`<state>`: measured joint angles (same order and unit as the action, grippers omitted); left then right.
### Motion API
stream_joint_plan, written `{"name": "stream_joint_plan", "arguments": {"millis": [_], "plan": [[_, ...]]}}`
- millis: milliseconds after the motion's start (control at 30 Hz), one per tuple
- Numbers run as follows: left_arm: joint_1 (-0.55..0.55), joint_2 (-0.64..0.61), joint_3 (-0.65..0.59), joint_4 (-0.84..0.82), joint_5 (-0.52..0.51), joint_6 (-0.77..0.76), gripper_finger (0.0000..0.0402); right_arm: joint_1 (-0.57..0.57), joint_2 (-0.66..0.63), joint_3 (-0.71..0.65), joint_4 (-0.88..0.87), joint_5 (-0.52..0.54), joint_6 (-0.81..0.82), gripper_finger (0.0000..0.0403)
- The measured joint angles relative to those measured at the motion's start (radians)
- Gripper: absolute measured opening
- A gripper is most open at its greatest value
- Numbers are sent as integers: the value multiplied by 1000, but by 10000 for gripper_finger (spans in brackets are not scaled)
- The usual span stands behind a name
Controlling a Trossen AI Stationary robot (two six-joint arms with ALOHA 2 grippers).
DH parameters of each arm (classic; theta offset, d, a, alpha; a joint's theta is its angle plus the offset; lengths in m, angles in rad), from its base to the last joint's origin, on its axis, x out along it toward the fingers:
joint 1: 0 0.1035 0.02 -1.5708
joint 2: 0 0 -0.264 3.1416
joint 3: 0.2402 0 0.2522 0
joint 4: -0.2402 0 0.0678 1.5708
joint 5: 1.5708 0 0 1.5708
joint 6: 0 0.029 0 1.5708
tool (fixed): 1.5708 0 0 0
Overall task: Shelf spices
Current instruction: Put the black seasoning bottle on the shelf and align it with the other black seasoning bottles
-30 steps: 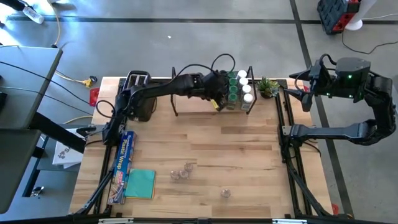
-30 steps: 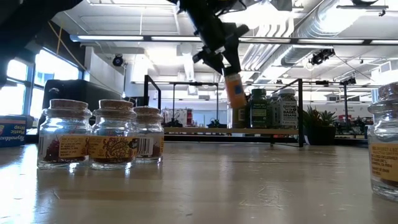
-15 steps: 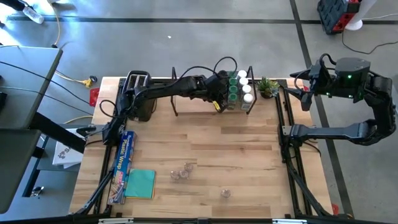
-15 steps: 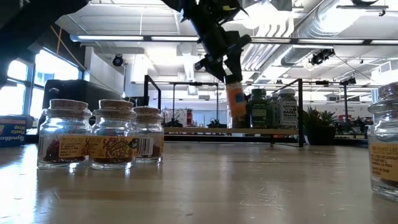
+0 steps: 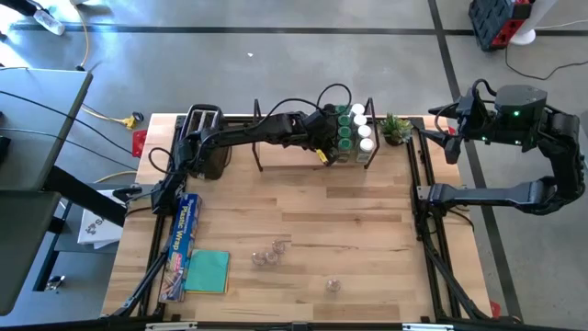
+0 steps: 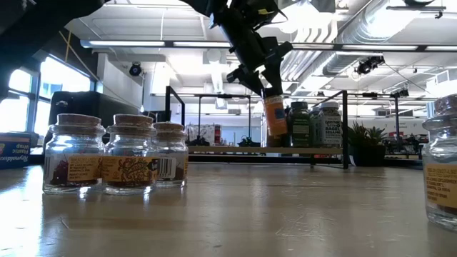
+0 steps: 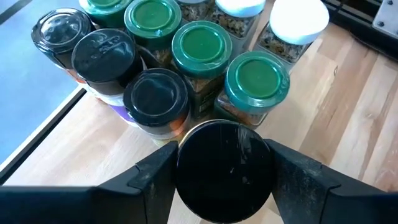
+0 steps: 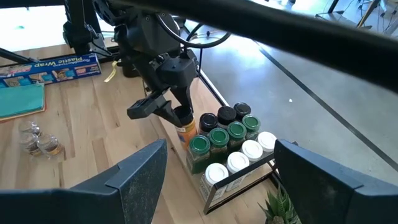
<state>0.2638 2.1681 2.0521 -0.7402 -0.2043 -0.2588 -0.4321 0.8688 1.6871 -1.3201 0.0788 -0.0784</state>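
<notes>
The shelf (image 5: pixel 280 158) stands at the table's far edge, with a cluster of spices (image 5: pixel 354 133) with green, white and black lids standing on its right end. My left gripper (image 5: pixel 323 147) is shut on an orange-labelled spice jar with a black lid (image 6: pixel 275 118), at the cluster's near-left corner. The jar's base is just above the shelf board (image 6: pixel 214 150); I cannot tell whether it touches. My right gripper (image 8: pixel 221 186) is open and hangs off the table's right side (image 5: pixel 452 138). My left gripper pinches the jar's black lid (image 7: pixel 224 165) between its two fingers (image 7: pixel 155 180), one on each side. The fingers slant down from the table's left. The jar hangs below them nearly upright, next to a green-lidded jar (image 7: pixel 256 78) and a black-lidded jar (image 7: pixel 155 96).
Three cork-stoppered glass jars (image 5: pixel 268 255) and a single one (image 5: pixel 333 286) stand near the table's front. A toaster (image 5: pixel 204 138), a plastic-wrap box (image 5: pixel 184 230) and a teal cloth (image 5: pixel 209 271) lie at the left. A small plant (image 5: pixel 397 129) stands right of the shelf.
My left gripper has sunk toward the shelf board with the orange-labelled jar and edged toward the cluster of jars. The jar has stayed nearly upright.
</notes>
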Motion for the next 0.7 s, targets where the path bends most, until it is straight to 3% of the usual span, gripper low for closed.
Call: {"name": "stream_joint_plan", "arguments": {"millis": [333,700], "plan": [[1,8,-15,45,24,-18,245,0,0,0,0,0,0,291],[-3,13,-15,42,-14,37,247,0,0,0,-1,0,0,291]]}}
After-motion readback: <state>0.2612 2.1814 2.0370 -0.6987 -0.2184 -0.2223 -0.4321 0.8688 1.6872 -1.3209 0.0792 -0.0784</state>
